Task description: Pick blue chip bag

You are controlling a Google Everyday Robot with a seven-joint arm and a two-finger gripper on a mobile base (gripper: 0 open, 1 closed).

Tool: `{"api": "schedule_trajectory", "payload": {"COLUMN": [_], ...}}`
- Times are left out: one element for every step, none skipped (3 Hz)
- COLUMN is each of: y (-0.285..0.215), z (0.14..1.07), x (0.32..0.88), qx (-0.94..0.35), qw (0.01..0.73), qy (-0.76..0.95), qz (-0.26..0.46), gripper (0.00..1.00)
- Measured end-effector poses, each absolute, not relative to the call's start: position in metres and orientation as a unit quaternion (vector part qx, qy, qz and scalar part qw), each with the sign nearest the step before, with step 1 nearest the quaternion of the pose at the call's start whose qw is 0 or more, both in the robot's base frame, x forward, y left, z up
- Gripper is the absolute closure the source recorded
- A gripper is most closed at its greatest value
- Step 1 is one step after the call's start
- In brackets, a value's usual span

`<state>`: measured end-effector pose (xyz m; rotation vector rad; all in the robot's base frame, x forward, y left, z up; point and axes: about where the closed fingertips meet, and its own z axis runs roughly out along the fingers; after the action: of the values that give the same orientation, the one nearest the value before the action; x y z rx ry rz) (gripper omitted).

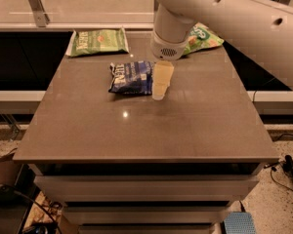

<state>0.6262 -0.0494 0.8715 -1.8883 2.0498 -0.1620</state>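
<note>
The blue chip bag (131, 77) is a crinkled navy foil bag with white lettering, lying flat on the brown table (136, 130) a little behind its middle. My gripper (160, 92) hangs from the white arm (224, 13) and points down over the bag's right end, close to the tabletop. It is over the bag, and I cannot tell if it touches it.
A flat green bag with white lettering (97, 41) lies at the table's back left corner. A bright green puffed bag with orange (201, 37) lies at the back right, partly behind the arm. A glass rail runs behind the table, and drawers sit below its front edge.
</note>
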Motion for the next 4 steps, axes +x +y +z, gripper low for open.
{"api": "schedule_trajectory", "payload": {"y": [-0.032, -0.021, -0.019, -0.021], "z": [0.862, 0.855, 0.851, 0.845], "x": [0.632, 0.638, 0.643, 0.646], "qx": [-0.684, -0.704, -0.719, -0.728], "qw": [0.163, 0.146, 0.127, 0.105], "qy": [0.709, 0.695, 0.684, 0.677], "qz": [-0.052, -0.029, -0.002, 0.020], "gripper": [0.00, 0.00, 0.00, 0.00]}}
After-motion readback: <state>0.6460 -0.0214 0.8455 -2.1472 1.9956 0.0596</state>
